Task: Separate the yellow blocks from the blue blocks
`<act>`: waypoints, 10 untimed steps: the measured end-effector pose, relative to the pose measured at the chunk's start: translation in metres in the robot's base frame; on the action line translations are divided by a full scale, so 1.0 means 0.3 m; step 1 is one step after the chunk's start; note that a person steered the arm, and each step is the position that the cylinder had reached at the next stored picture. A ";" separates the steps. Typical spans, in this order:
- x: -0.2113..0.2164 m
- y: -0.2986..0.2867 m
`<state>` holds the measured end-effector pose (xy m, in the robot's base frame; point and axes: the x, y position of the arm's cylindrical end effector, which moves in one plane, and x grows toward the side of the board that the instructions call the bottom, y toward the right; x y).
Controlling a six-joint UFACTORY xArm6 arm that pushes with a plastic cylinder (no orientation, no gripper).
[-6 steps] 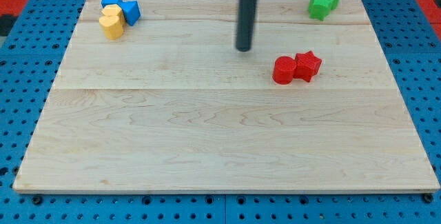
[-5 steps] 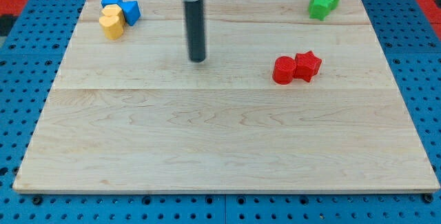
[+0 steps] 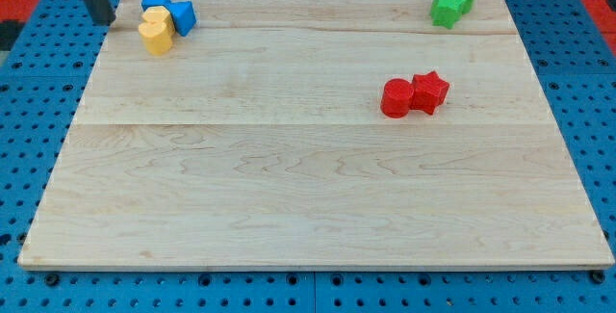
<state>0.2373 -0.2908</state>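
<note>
My tip (image 3: 100, 20), holding nothing, stands left of the small yellow blocks (image 3: 155, 30) touching the blue blocks (image 3: 174, 11). They look light and slippery on the wooden board (image 3: 308, 178); I'd push a yellow flank.

Pale smooth wooden board (image 3: 318, 178), seemingly matt

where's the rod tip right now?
My tip is at the view's top left, just off the wooden board's corner, left of the blue blocks and yellow blocks.
</note>
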 end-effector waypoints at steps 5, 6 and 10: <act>0.136 0.258; 0.297 0.258; 0.399 0.476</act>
